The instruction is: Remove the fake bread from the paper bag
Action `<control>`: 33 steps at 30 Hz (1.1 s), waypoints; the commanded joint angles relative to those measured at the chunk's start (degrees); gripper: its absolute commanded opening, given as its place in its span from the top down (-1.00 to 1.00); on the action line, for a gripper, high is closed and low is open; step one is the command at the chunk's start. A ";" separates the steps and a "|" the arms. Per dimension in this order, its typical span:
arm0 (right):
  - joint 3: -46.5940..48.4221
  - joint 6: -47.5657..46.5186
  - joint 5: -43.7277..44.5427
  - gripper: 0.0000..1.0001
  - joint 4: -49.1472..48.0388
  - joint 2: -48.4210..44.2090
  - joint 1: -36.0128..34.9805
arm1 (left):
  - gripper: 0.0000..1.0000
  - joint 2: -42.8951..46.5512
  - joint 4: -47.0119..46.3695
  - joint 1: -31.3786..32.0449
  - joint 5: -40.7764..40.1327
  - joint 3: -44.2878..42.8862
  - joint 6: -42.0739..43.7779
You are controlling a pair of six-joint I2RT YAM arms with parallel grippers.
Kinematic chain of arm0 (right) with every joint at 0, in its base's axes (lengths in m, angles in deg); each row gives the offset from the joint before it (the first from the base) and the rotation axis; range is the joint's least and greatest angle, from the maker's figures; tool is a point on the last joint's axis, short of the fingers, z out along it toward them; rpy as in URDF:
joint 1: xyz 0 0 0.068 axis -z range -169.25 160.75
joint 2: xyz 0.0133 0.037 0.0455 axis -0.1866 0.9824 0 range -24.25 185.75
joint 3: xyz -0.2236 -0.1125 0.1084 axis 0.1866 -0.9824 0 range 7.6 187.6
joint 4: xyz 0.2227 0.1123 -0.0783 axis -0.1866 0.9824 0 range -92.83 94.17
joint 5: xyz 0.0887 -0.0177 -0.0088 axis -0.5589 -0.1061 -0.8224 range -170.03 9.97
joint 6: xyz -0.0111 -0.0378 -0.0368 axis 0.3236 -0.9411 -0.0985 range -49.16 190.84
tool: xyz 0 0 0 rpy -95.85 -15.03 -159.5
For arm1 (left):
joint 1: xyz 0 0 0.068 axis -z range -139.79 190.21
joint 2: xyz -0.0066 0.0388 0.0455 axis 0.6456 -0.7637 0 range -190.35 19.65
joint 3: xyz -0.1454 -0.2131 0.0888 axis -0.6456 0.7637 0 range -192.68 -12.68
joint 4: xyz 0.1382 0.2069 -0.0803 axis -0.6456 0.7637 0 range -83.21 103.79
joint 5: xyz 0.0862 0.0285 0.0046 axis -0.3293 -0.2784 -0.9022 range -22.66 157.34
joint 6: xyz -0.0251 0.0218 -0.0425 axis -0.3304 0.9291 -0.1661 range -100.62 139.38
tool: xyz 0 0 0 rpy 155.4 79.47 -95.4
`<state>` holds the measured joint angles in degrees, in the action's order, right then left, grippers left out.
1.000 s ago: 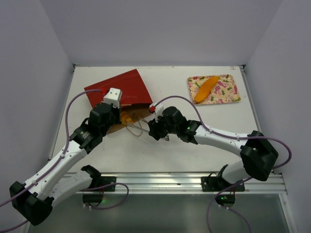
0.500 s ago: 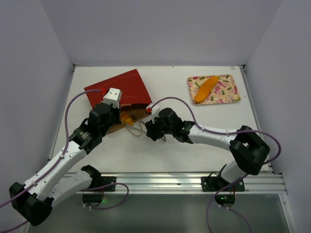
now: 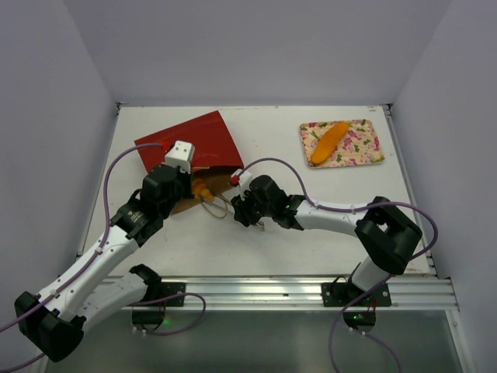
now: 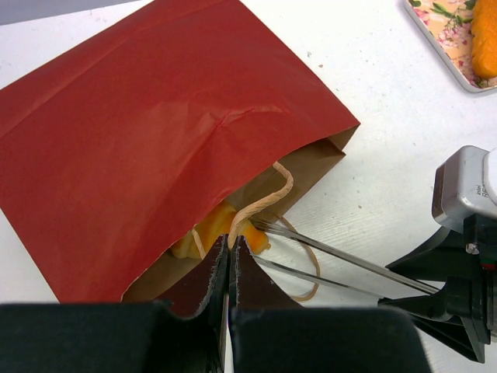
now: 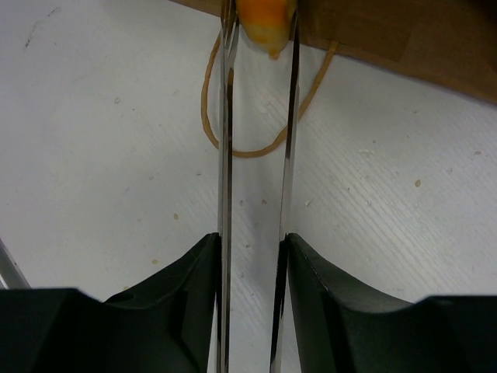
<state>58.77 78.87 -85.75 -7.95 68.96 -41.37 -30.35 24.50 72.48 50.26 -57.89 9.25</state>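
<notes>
The red paper bag [image 3: 198,140] [image 4: 155,116] lies flat at the back left, its brown mouth facing the arms. My left gripper [image 4: 229,242] [image 3: 191,189] is shut on one tan handle [image 4: 260,198] at the mouth. An orange fake bread [image 4: 217,225] [image 3: 203,187] [image 5: 265,19] pokes out of the opening. My right gripper [image 5: 252,241] [image 3: 247,203] is shut on metal tongs [image 5: 225,116] [image 4: 342,256]. The tong tips stand on either side of the bread's end.
The bag's other handle loop [image 5: 248,151] lies on the white table under the tongs. At the back right a pink-flowered tray [image 3: 369,151] holds another orange bread [image 3: 328,141]. Grey walls close in the table on three sides.
My right arm has slid left toward the bag mouth, and the tong blades have narrowed around the bread's end. The left arm and the bag have stayed put.
</notes>
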 commanded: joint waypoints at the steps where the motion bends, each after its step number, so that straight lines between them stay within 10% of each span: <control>1: 1.38 0.23 -0.70 0.21 -3.22 -0.13 -0.35 | 1.00 0.69 -1.10 -0.28 0.64 -0.93 -0.68; 33: -0.55 3.13 -2.02 0.37 8.63 -18.84 -0.35 | 1.00 -3.97 -0.14 -0.28 -0.67 -1.37 -0.86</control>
<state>58.80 81.34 -86.97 0.59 55.23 -41.43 -34.50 25.03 72.48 50.39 -57.89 9.01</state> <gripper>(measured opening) 0.370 0.012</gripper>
